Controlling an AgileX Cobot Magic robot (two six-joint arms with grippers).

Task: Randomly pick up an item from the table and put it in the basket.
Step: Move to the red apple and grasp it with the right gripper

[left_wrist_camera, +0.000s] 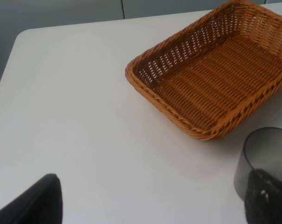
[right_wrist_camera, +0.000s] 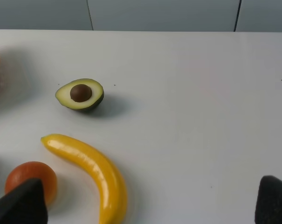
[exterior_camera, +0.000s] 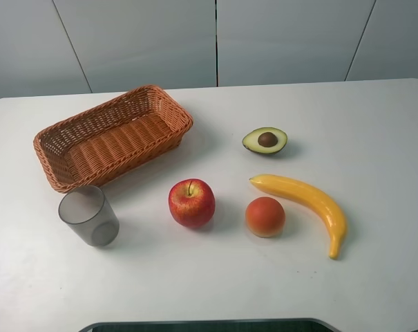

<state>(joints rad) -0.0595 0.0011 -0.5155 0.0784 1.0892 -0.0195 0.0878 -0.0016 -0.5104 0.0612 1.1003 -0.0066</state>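
Observation:
The red apple (exterior_camera: 192, 203) with yellowish streaks stands upright on the white table (exterior_camera: 361, 117), near the middle front. The empty orange-brown wicker basket (exterior_camera: 112, 135) sits at the back left, and it also shows in the left wrist view (left_wrist_camera: 215, 79). My left gripper (left_wrist_camera: 154, 191) is open and empty above the table's left part, short of the basket. My right gripper (right_wrist_camera: 147, 200) is open and empty above the table's right front. Neither gripper shows in the exterior view. The apple is out of both wrist views.
A grey translucent cup (exterior_camera: 89, 216) stands in front of the basket, close to my left gripper's finger (left_wrist_camera: 266, 196). An orange-red peach (exterior_camera: 265, 216), a yellow banana (exterior_camera: 305, 200) and a halved avocado (exterior_camera: 265, 140) lie right of the apple.

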